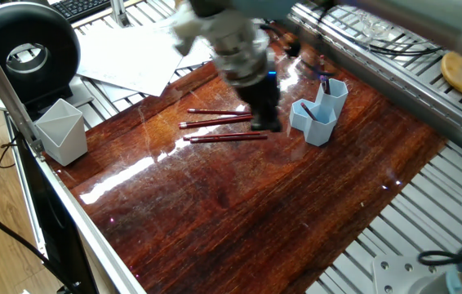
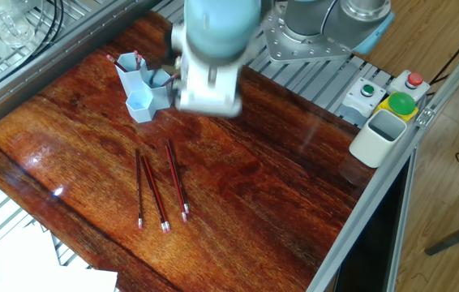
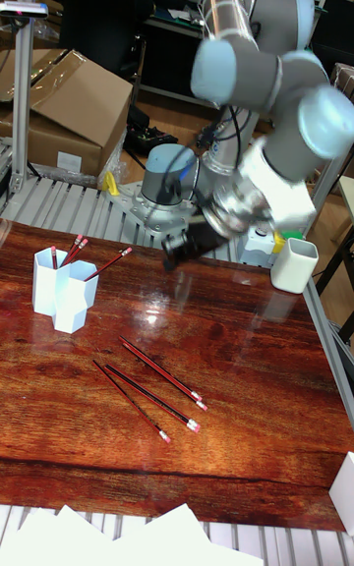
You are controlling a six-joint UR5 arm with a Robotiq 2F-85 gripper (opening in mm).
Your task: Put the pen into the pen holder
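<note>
**Between the holder and the loose pens**

My jaws (image 1: pixel 266 122) hang above the counter (image 1: pixel 239 212), blurred in every view, so I cannot tell how far they are parted; I can make out nothing gripped in them. In the one fixed view they point down beside the right-hand ends of the five red pens (image 1: pixel 219 126), between those pens and the pen holder (image 1: pixel 319 114).

The five pens lie flat and roughly parallel, some of them close together. In the other fixed view they lie nearer the camera than the holder (image 2: pixel 143 89), well apart from it.

The holder stands upright on the far right of the counter, its hexagonal tubes open upward, and a few pens (image 3: pixel 81 256) already lean in them, tips down. Upright and open like that, it takes a pen dropped in lengthwise.

A pale angular cup (image 1: pixel 61 131) sits at the near left edge, well away and not my target.

I judge the step in hand to be fetching another loose pen.
</note>
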